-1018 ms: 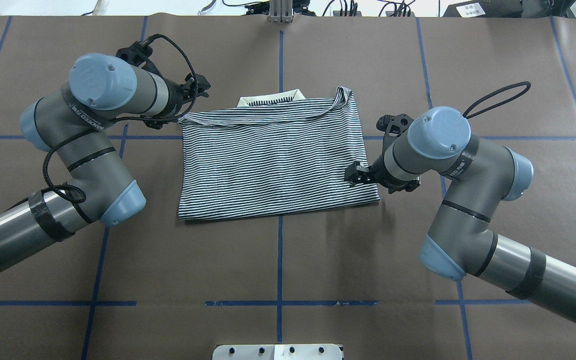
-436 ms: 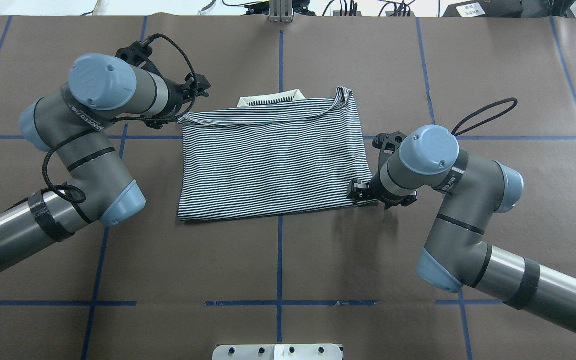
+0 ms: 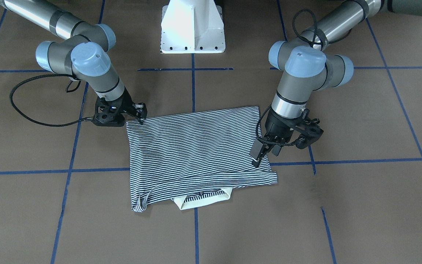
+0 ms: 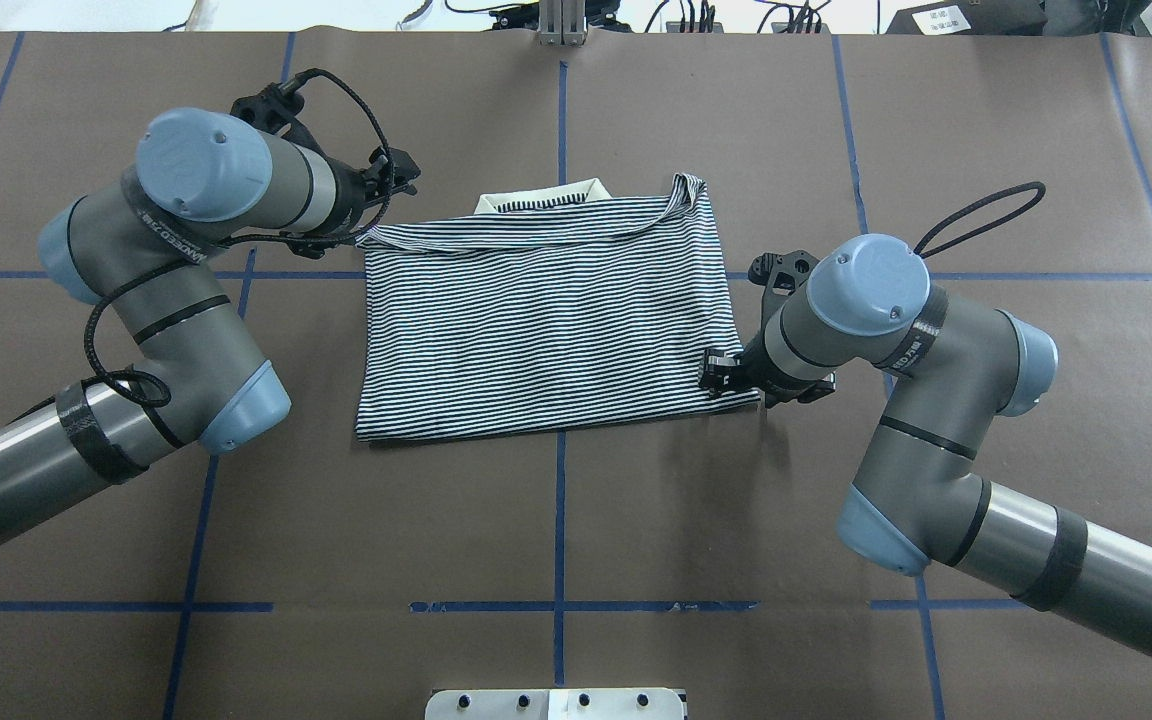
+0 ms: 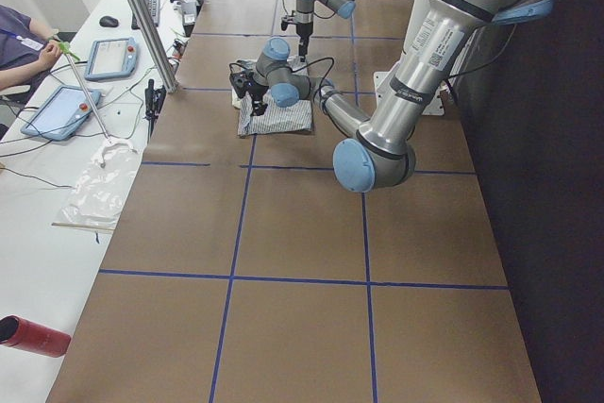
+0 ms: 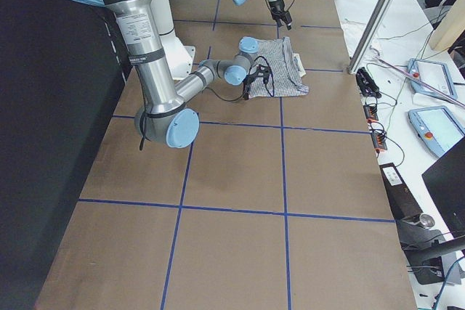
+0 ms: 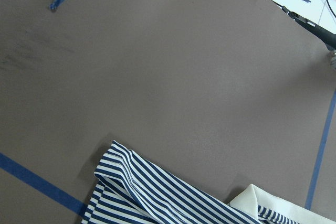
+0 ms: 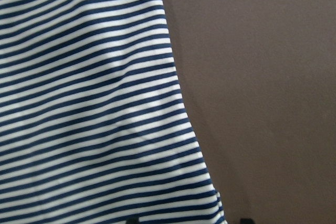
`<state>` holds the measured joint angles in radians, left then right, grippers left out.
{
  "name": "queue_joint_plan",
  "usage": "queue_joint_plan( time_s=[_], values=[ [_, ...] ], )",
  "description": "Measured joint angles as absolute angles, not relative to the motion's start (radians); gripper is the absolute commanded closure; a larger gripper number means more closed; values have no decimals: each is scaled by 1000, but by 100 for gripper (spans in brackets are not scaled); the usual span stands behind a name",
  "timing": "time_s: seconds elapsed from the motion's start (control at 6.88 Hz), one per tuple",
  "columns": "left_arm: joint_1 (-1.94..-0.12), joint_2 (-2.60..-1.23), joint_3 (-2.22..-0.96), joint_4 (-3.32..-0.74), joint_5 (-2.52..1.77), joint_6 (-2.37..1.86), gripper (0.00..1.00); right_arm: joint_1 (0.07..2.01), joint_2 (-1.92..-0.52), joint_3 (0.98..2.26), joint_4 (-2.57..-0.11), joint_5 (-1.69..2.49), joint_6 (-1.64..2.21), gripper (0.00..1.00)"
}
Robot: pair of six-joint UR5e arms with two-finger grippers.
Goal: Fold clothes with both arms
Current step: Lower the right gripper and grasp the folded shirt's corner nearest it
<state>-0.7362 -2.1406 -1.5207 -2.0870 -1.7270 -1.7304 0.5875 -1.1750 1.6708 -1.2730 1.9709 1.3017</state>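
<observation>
The striped polo shirt point(image 4: 546, 320) lies folded into a flat rectangle about the middle of the table point(image 4: 556, 520). Its long axis runs from the table's left end toward its right end. The cream collar point(image 4: 544, 196) peeks out on the side facing the operators' edge.

What matters here is that the two claws sit at opposite corners of that rectangle. The right claw point(image 4: 718, 372) is low at the corner facing the robot's edge and the right end. Its fingertips point(image 8: 132, 220) stand apart, and from its own wrist camera the hem corner seems to lie between them with nothing gripped. The shirt's body stretches away from it toward the left end.

The left claw point(image 3: 260, 157) hangs over the short left edge, close to the corner on the operators' side. Its wrist camera sees that corner and a bit of collar, but none of its own fingers, though the claw is spread wide open. It doesn't look to be holding cloth.

To my eye the right claw is the nearer to a grip and would only need to close. The left one has to come down onto its corner first. A fold along the long axis would carry one short edge across to the other.
</observation>
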Motion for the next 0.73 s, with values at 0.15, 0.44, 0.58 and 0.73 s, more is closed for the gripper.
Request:
queue_joint_plan(
  time_s=[0.15, 0.44, 0.58, 0.73],
  values=[
    [-735, -2140, -1520, -2087, -1726, -1730, 0, 590, -1177, 1672, -1273, 1972, 1301, 39],
    [-735, -2139, -1521, -2085, -1726, -1730, 0, 589, -1181, 1671, -1273, 1973, 1299, 41],
    [-735, -2139, -1522, -2084, -1726, -1730, 0, 589, -1184, 1670, -1273, 1973, 1298, 41],
    [-735, -2140, -1522, -2084, -1726, -1730, 0, 588, -1187, 1668, -1273, 1972, 1298, 56]
  ],
)
